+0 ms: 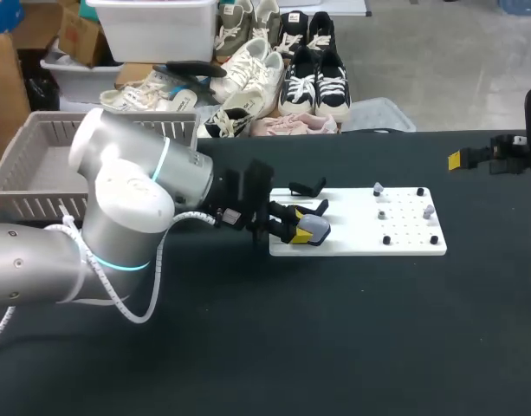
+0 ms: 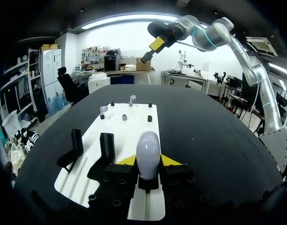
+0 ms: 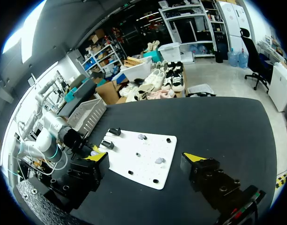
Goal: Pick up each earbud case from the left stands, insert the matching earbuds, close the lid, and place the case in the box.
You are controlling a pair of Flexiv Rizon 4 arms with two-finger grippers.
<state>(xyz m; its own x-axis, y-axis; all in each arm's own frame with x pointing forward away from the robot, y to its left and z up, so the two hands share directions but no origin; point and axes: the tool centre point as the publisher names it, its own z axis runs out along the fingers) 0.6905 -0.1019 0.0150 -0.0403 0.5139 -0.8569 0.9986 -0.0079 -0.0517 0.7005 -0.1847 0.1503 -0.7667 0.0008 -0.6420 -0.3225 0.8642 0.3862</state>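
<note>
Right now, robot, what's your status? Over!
Left gripper shut on earbud case, at the white board. Right gripper open, empty, far off. Black stands close beside case.

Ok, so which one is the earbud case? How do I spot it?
Find the flat white board on the black table. At its end with the black stands, the left gripper with yellow tips is shut on a smooth, rounded, pale grey earbud case. It is much bigger than the tiny grey earbuds farther along the board, and nothing else is being held.
</note>
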